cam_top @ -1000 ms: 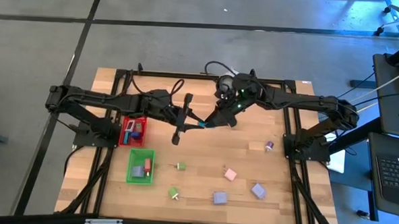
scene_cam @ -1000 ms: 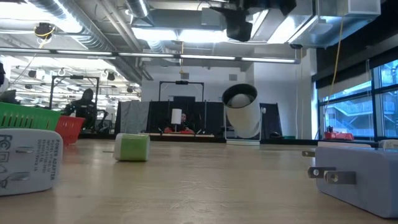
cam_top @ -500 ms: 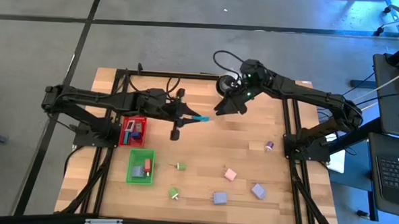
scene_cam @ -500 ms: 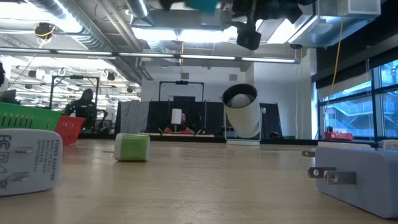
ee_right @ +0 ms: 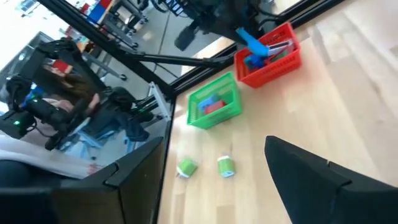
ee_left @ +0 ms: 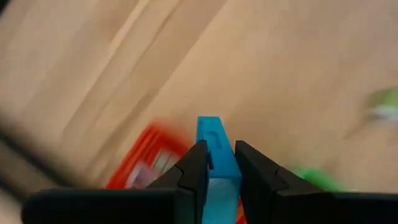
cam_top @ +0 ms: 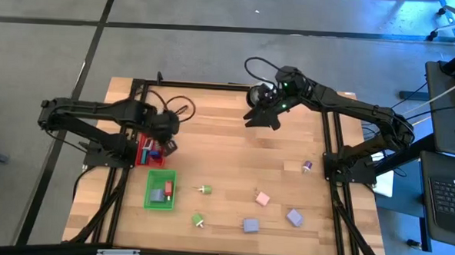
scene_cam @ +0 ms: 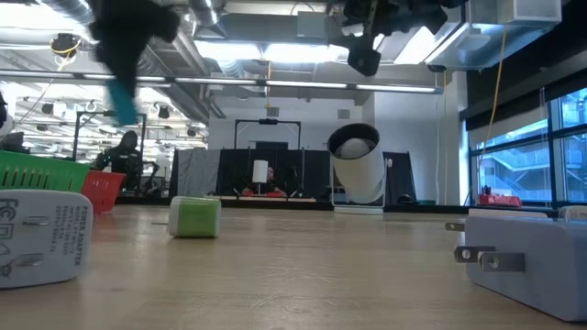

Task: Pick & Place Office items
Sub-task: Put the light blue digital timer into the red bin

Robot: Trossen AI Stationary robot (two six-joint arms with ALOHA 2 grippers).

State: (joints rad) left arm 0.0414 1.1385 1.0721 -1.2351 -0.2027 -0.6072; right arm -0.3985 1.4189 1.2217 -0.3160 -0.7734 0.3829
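1. We see the left gripper (ee_left: 217,163) clenched on a teal block (ee_left: 214,152), directly above the red tray (cam_top: 143,149).
2. We see the right gripper (ee_right: 211,180) with jaws released, holding nothing, well apart from the red tray.
3. We note further office items (cam_top: 262,198) lying loose on the table (cam_top: 234,155), away from the red tray.

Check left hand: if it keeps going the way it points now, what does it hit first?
Probably the red tray. The left hand, shut on a blue piece, points down at it, and the high view puts it right over that tray. Depth is unclear.
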